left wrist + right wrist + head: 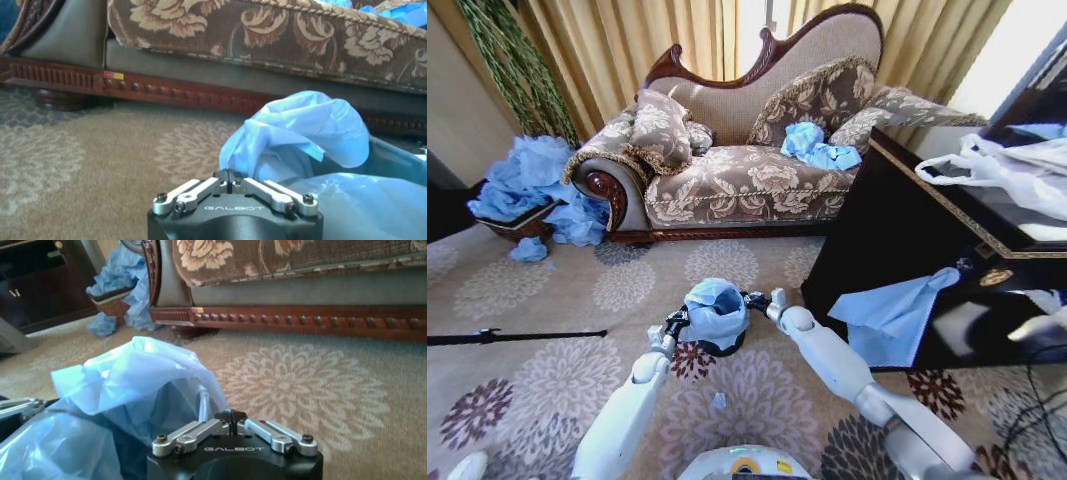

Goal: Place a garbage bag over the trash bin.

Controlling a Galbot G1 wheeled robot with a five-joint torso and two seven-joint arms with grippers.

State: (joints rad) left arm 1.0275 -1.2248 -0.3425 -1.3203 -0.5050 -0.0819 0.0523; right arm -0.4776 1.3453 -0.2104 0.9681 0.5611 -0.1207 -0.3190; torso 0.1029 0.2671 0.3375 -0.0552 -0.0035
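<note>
One garbage bag drapes one trash bin, its edges pinched by two closed grippers, left gripper and right gripper.

Garbage bag: thin crinkly plastic, semi-gloss; sofa: patterned cloth, polished wood trim.

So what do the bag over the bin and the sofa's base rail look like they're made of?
The garbage bag looks like thin light-blue plastic film: crinkled, floppy, slightly see-through, with soft sheen; each hand, left and right, is shut on an edge. The sofa's base rail seems to be dark reddish wood, carved with beading and glossy, likely varnished.
</note>
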